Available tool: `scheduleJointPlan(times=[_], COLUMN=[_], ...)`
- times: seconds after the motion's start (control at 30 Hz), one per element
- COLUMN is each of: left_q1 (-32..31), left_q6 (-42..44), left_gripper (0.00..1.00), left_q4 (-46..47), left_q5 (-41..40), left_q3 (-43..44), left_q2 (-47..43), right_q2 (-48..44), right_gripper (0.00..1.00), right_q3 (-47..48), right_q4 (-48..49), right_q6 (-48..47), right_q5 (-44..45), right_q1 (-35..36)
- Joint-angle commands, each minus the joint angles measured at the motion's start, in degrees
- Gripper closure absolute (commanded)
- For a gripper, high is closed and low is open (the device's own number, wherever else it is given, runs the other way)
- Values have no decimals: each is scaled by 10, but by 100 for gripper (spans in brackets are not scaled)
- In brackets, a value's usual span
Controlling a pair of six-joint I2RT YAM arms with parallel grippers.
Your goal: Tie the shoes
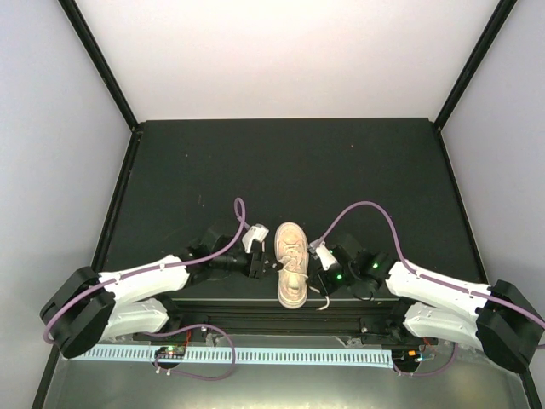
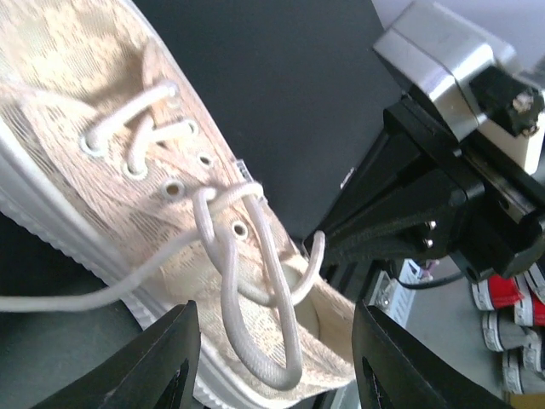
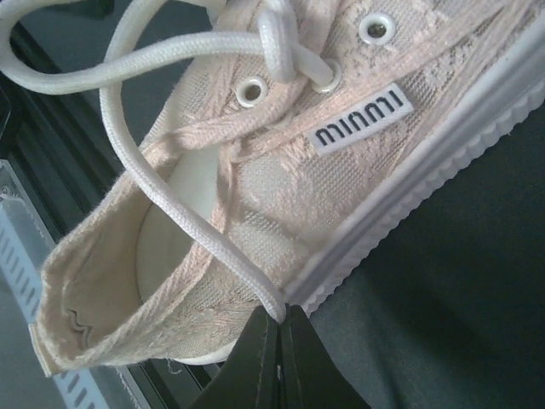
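From the top view I counted one sneaker (image 1: 292,266) on the dark table (image 1: 281,162). Its toe pointed away from my bases and its heel lay toward the near edge, with one loose lace end (image 1: 324,300) trailing off to its right. My two arms reached inward from the outer corners. My left gripper (image 1: 258,252) sat just beside the sneaker's left flank and my right gripper (image 1: 318,256) just beside its right. From up there I could not tell how either pair of jaws stood.

The left wrist view settled one. My left fingers (image 2: 162,362) stood apart, holding nothing, and a lace loop (image 2: 255,341) drooped over the heel opening between them.

The right wrist view settled the other. My right fingers (image 3: 255,358) were pressed together, pinching a single lace strand (image 3: 162,192) beside the pale sole. There I saw a small printed label (image 3: 362,119) and three metal eyelets (image 3: 253,89).
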Motion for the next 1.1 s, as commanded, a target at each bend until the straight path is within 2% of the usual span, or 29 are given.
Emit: scheduleJointPlan(times=[0.0,0.03,0.1,0.27,0.37,0.57,0.87,1.0,1.07], left_q1=[-12,-14,-19,-30,-37,-46,-62,-72,-72], left_q6=[-12,-11,-10,-14,-16,-14,-5,1,3], left_gripper=[49,50,58,90,98,98,98,90,80], left_q4=[-15,-19,-24,-9,0,1,5,-3,-21], left_q5=[46,46,47,53,54,51,53,56,44], left_q3=[-3,-3,-4,-11,-13,-15,-14,-11,-12], left_q2=[11,11,12,8,8,7,12,18,3], right_q2=[2,2,0,-9,2,26,79,95,99], right_gripper=[98,98,99,98,98,98,99,98,98], right_q3=[-6,-6,-2,15,37,87,131,130,127], right_q4=[8,7,3,-9,-12,-14,-7,7,11], right_q6=[19,21,28,49,50,33,-17,-21,-21], right_q5=[9,15,31,86,106,124,83,62,60], right_q1=[-1,-2,-2,-2,-2,-2,-2,-1,-1])
